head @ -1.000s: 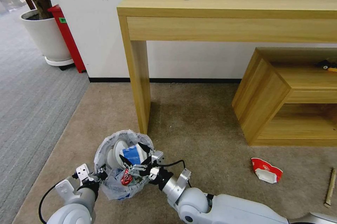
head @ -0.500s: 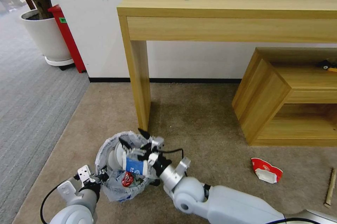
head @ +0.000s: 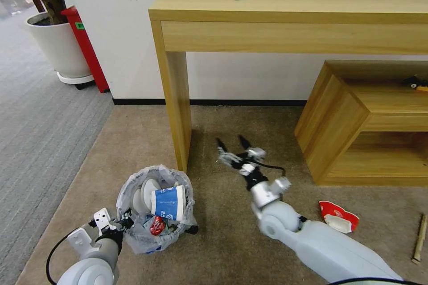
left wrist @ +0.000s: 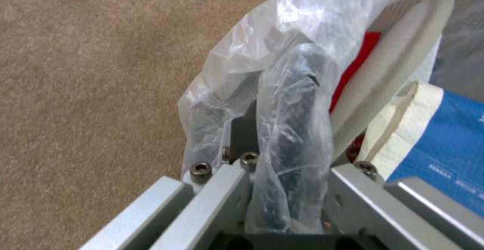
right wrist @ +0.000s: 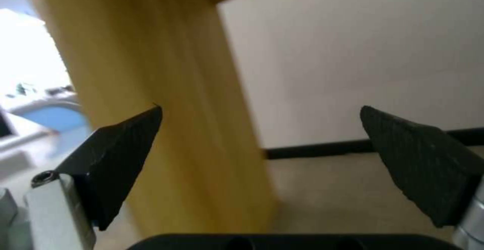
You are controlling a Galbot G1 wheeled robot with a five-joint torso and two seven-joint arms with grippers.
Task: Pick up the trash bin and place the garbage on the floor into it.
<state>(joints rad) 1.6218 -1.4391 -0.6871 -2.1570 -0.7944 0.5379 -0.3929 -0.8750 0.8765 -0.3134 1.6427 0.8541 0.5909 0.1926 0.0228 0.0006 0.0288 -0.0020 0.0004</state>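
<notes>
Bin: your trash bin [head: 154, 213] sits on the beige carpet [head: 232, 254] near its left edge, just in front of the wooden table leg [head: 177, 111], bag crinkled over the rim.
Bin contents: blue-white carton [head: 168, 202] lying on top, white slippers [head: 143, 191] behind it, crushed red can [head: 157, 226] at the front.
Left gripper [head: 119, 223]: clamped on the bin's rim and bag at its left side (the wrist view shows the plastic bunched between the jaws).
Right gripper [head: 232, 144]: fingers spread wide and empty, raised over bare carpet to the right of the table leg, pointing toward the wall.
What has changed: a second ago this gripper was over the bin's mouth with the carton at its fingers; half a second ago it was still there, carton just below it. Now the carton rests in the bin and the arm has swung clear to the right.
Meaning for the task: you can count the carton as delivered; the right arm is free for the next piece.
Left to collect: red-white cup [head: 338, 217], crushed, near the carpet's right edge in front of the low wooden shelf [head: 343, 120]; wooden stick [head: 419, 238] at the far right edge.
Note: the bin looks fairly full, so later pieces may sit high.
</notes>
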